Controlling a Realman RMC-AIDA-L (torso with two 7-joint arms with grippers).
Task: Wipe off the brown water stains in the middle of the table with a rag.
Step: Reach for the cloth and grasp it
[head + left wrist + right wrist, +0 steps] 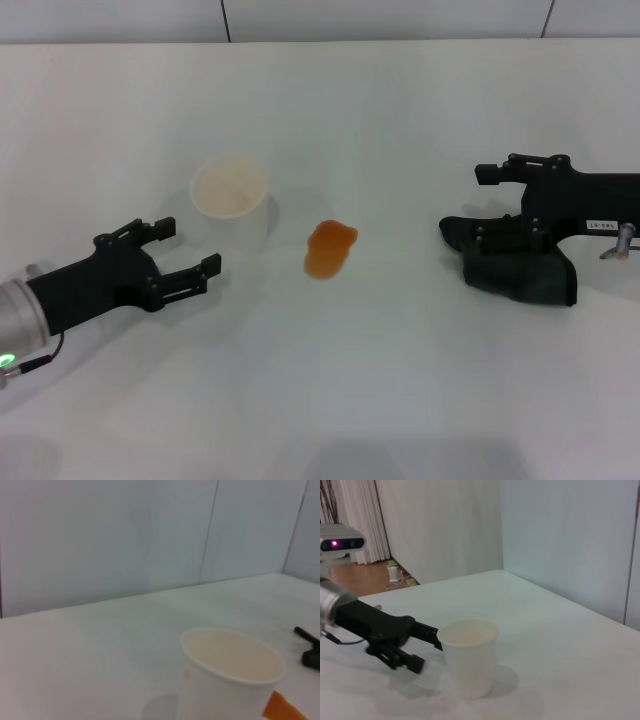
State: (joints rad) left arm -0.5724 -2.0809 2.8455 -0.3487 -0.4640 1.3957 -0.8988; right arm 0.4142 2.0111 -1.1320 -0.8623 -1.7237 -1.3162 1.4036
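Nearest, the left tool (185, 250) moves open low over the white desk (400, 400), beside the paper cup (230, 195). Farther right, the right tool (490, 205) lies over the dark rag (520, 268); it is open, not gripping. The brown stain (330, 248) sits mid-desk, unwiped. Next, I judge: secure the rag, sweep left, sparing the cup.

The table (420, 400) lies bare between the right gripper (475, 205) and the brown water stains (330, 249), so a straight sweep leftward meets nothing. The only obstacle is a white paper cup (231, 197), upright just left of the stain and slightly farther back. The left gripper (190, 250), fingers spread, is near and left of the cup. Near and far of the stain, bare tabletop.
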